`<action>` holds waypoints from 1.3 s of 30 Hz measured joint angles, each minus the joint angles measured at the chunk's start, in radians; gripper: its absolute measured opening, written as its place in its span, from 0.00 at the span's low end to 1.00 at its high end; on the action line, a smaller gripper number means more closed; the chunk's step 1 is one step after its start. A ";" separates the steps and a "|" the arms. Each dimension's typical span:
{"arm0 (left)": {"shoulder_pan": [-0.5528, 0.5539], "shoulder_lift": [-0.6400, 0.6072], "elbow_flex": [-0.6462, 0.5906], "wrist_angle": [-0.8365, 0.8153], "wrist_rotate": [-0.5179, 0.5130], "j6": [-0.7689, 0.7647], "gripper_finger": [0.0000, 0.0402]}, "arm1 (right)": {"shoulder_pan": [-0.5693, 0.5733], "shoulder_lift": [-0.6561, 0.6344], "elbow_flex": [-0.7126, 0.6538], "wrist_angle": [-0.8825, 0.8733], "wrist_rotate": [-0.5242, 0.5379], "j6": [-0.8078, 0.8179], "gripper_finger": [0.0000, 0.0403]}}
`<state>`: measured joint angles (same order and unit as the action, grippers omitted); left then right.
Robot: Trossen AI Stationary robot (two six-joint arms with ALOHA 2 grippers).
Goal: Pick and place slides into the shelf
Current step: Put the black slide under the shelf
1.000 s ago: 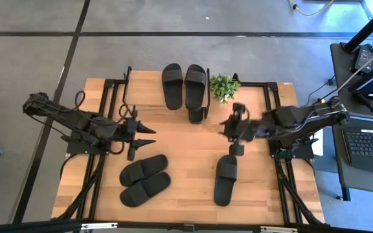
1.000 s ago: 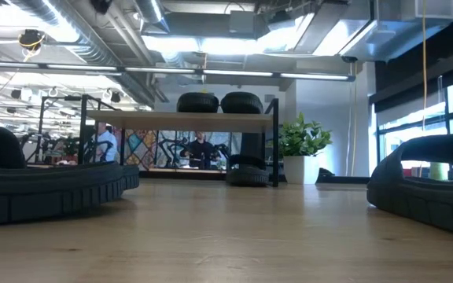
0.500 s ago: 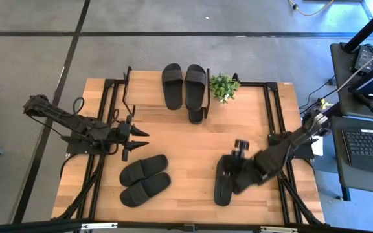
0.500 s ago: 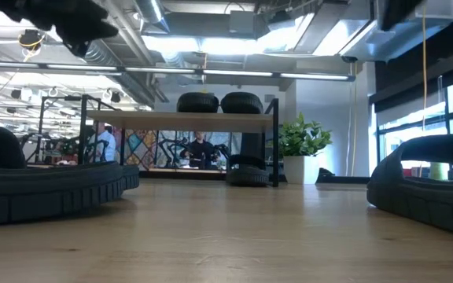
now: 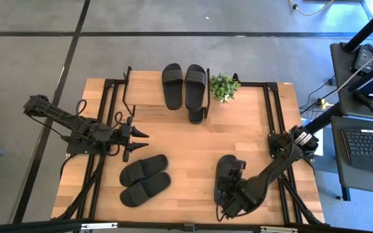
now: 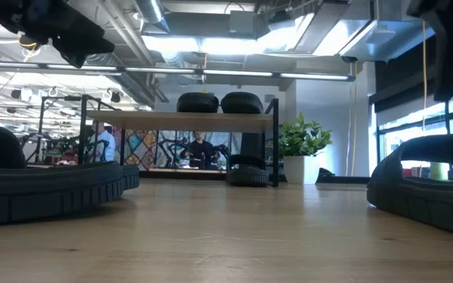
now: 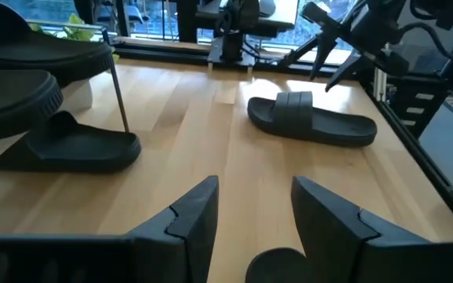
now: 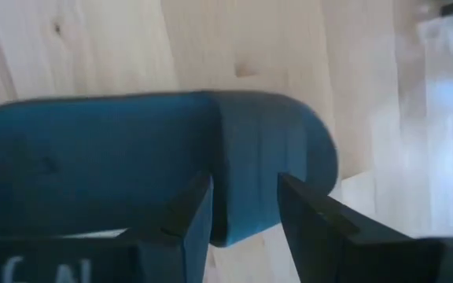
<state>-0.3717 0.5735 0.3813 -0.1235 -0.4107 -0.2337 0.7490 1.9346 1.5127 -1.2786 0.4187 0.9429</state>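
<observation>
right gripper (image 5: 228, 208) | poised part-open over strap of lone slide (image 5: 225, 176), right of centre, nothing held | left gripper (image 5: 136, 140) part-open, empty, beside near-left pair | risk: sole is pinched off-centre, slide twists before shelf (image 5: 144, 97) at far edge is reached

Matt black rubber slides (image 5: 145, 180) lie on the smooth pale wood table (image 5: 180, 145).

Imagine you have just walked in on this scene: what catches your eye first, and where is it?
First, the right pincer, open, low over the lone slide near the table's front edge. Next, two slides side by side on top of the shelf at the back, a third below them and a small plant beside. The left pincer, open, hovers just behind the pair of slides at front left.
</observation>
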 joint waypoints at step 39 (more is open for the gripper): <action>0.000 0.000 -0.001 -0.003 0.008 0.000 0.38 | -0.001 0.058 -0.003 0.025 -0.001 0.041 0.36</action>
<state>-0.3717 0.5739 0.3805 -0.1267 -0.4026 -0.2337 0.7483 1.9926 1.5101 -1.2536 0.4180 0.9839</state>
